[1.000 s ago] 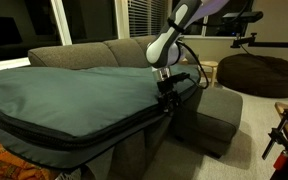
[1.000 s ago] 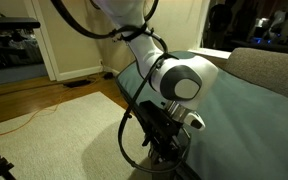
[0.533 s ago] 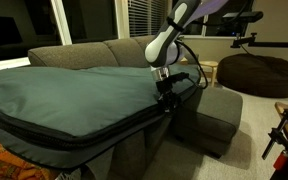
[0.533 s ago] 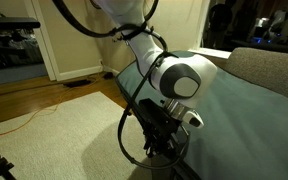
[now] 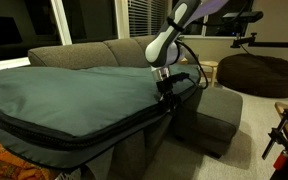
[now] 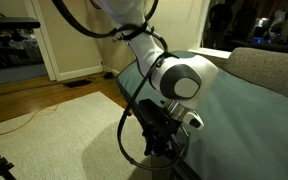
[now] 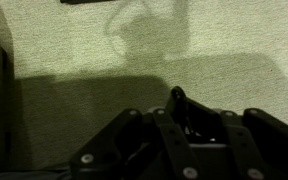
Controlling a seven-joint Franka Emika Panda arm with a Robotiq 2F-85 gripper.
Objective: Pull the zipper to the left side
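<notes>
The hand point(image 5: 167, 99) sat hemmed in at the corner of the big grey bag point(image 5: 74, 95), the ottoman point(image 5: 212, 115) just beside it; open carpet point(image 6: 64, 125) lay below.

White rounded arm point(image 6: 177, 82), black looping cables point(image 6: 124, 132), dark tool point(image 5: 167, 100).

Dim, warm indoor light in both exterior views, black night windows toward 11 o'clock, soft grainy focus, wrist view murky, heavy shadow from 9 to 6 o'clock
</notes>
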